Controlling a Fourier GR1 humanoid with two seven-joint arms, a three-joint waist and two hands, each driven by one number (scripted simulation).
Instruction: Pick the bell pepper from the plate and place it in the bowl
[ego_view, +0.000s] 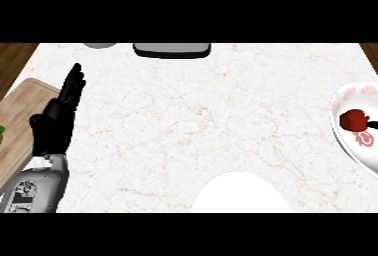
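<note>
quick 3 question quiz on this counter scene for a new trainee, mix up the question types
1. True or false: the bell pepper lies on the plate.
2. Which hand shows at the view's left edge, open, fingers up? A) left hand B) right hand
3. Fill in: the white bowl sits at the view's ____ edge.

Key: 1 true; 2 A; 3 lower

No words, brands or numbers can be read anywhere: the red markings on the round white plate (353, 107) at the white marble worktop's (199, 115) right edge are ornament, not lettering.
</note>
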